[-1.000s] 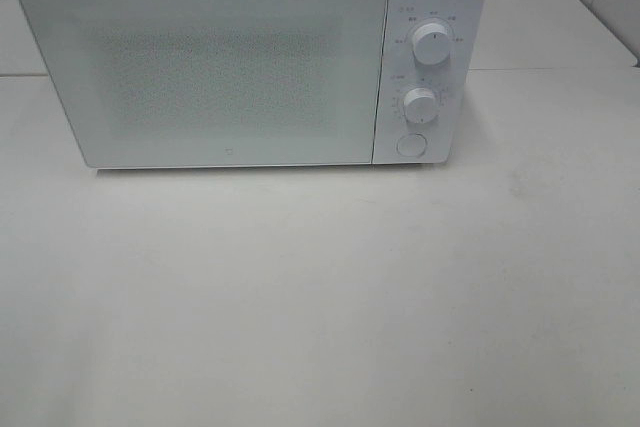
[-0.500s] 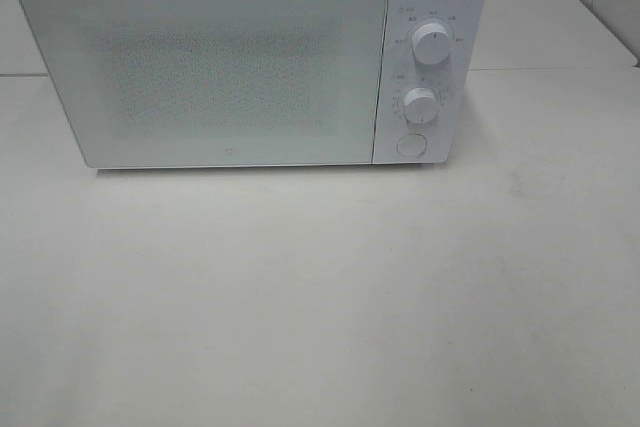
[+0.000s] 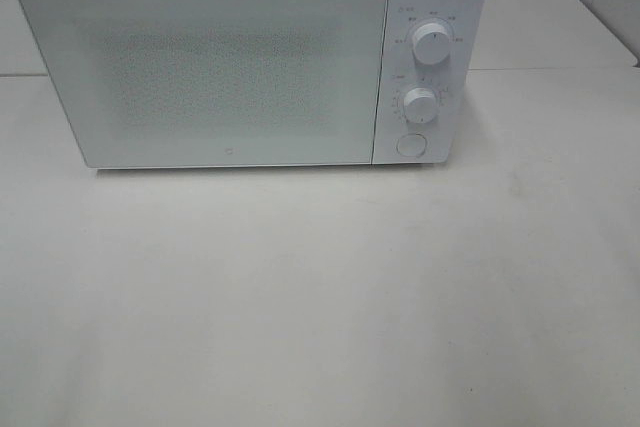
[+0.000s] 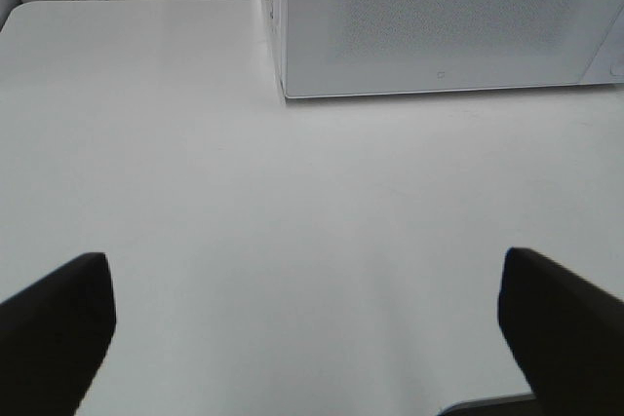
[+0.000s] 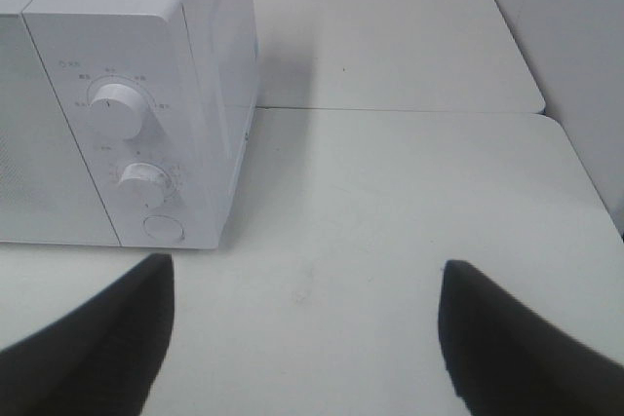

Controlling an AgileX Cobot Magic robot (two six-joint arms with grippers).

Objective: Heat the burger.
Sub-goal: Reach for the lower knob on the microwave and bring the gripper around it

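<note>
The burger is not in view in any frame. A white microwave (image 3: 250,62) stands at the back of the table with its door (image 3: 205,67) shut; its mesh window reveals nothing inside. Two dials (image 3: 430,42) and a round button (image 3: 410,144) sit on its right panel. Neither arm appears in the high view. My left gripper (image 4: 302,323) is open over bare table in front of the microwave's left corner. My right gripper (image 5: 307,323) is open too, near the microwave's control panel (image 5: 122,143), with nothing between the fingers.
The white table (image 3: 320,297) spreads in front of the microwave. A seam between table sections (image 5: 390,111) runs behind on the right, and a white wall (image 5: 575,56) borders the right edge.
</note>
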